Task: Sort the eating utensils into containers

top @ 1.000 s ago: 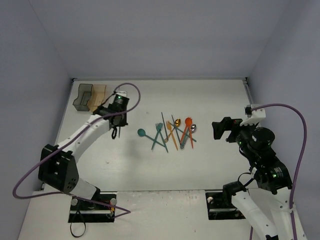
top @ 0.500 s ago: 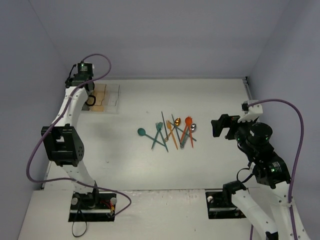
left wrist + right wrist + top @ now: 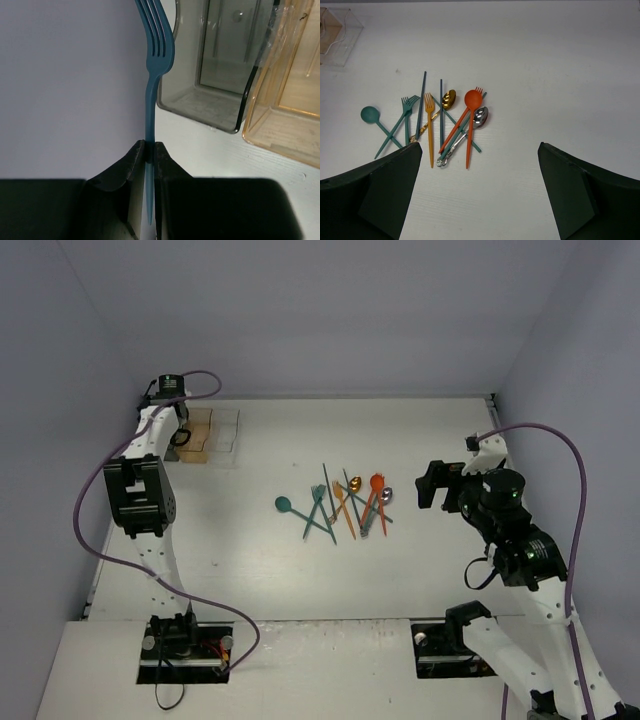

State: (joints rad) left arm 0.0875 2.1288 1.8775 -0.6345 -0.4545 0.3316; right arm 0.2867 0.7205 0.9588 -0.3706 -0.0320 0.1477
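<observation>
Precariously, the left hand [image 3: 150,150] pinches a teal fork [image 3: 159,50] by its handle beside the dark grey bin [image 3: 210,105]; released here, it could fall outside, while the right hand [image 3: 480,195] hangs spread.

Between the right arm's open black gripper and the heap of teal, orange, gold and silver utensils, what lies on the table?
Nothing: in the top view only bare white table separates the right gripper from the utensil heap.
</observation>
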